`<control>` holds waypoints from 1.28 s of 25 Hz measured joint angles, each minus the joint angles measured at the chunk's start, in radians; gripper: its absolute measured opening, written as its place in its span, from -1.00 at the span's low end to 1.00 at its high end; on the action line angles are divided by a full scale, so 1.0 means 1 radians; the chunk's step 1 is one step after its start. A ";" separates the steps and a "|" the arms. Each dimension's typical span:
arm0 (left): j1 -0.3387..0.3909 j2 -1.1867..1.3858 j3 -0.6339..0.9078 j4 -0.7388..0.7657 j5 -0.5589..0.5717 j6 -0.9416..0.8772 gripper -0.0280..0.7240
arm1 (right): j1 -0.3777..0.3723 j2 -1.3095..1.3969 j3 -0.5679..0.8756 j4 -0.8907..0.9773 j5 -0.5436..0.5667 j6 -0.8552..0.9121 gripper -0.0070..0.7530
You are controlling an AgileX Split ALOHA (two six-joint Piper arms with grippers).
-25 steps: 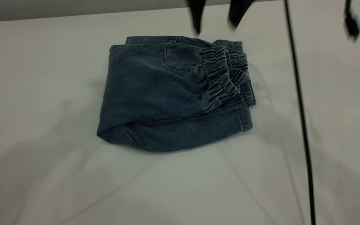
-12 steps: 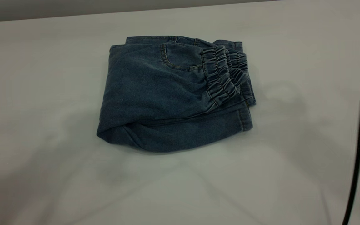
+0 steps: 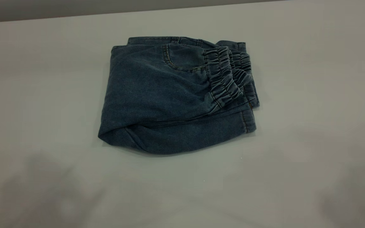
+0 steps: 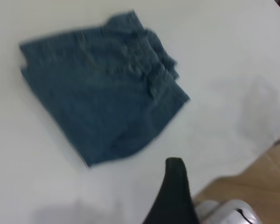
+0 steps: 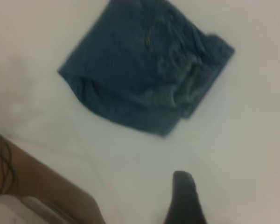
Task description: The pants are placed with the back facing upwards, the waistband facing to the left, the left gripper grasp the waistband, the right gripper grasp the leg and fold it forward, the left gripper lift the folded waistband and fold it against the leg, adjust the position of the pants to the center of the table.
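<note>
The blue denim pants (image 3: 176,95) lie folded into a compact bundle near the middle of the white table (image 3: 43,79). Their ruffled waistband (image 3: 225,77) rests on top at the right side of the bundle, over the stitched leg hems (image 3: 249,122). Neither gripper shows in the exterior view. In the left wrist view a black tip of the left gripper (image 4: 175,186) hangs well away from the pants (image 4: 102,88), holding nothing. The right gripper (image 5: 184,196) shows the same way, far from the pants (image 5: 144,65).
Past the table's edge the left wrist view shows wooden floor (image 4: 256,177) and a silver-white object (image 4: 228,212). The right wrist view shows brown floor (image 5: 37,182), dark cables (image 5: 0,163) and a white object (image 5: 14,207). Soft shadows lie on the table's near side.
A black gripper at the top and a black cable at the right have left the exterior view. The folded pants have not moved.
</note>
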 joint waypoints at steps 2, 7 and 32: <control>0.000 -0.058 0.074 0.006 0.001 -0.022 0.51 | 0.000 -0.092 0.106 0.004 -0.050 -0.010 0.14; 0.000 -0.242 0.275 0.016 0.002 -0.057 0.51 | 0.000 -0.327 0.364 0.013 -0.088 -0.012 0.14; 0.000 -0.848 0.740 0.297 -0.146 -0.159 0.51 | -0.001 -0.930 0.680 0.041 -0.053 0.002 0.14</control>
